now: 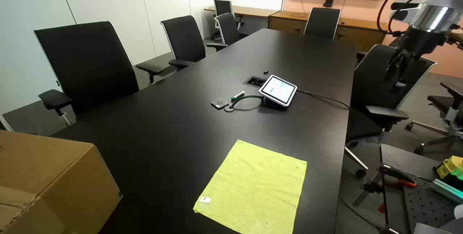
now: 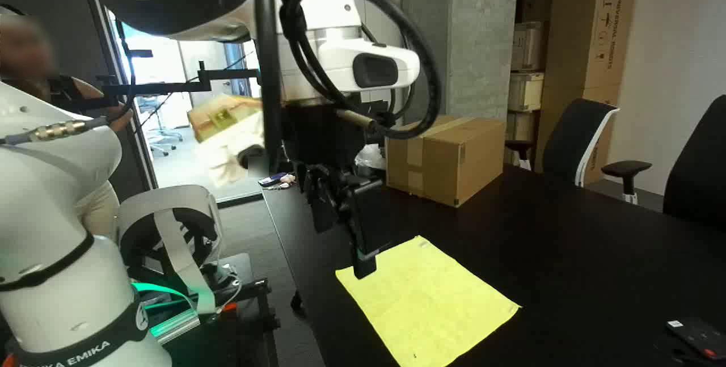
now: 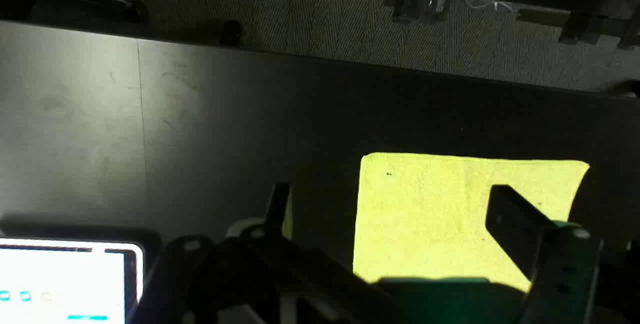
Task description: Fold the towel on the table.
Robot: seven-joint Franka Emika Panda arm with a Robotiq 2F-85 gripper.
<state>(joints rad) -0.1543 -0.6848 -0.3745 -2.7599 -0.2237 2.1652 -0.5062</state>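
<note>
The lime towel (image 1: 253,190) lies flat and spread out on the black table (image 1: 162,161). It also shows flat in an exterior view (image 2: 431,310) and in the wrist view (image 3: 425,214). A small white tag is at one corner. My gripper (image 3: 390,209) is open and empty, with its fingers wide apart. It hangs in the air above the table, apart from the towel. In the wrist view one finger overlaps the towel and the other is beyond its left edge. The gripper also shows in both exterior views (image 1: 397,66) (image 2: 344,245). The gripper body hides the towel's lower part in the wrist view.
A brown cardboard box (image 1: 54,179) stands on the table near the towel. A tablet on a stand (image 1: 278,91), a marker (image 1: 237,96), a small dark square (image 1: 219,103) and cables lie farther along. Black chairs (image 1: 86,64) ring the table. A headset (image 2: 170,231) sits beside the robot base.
</note>
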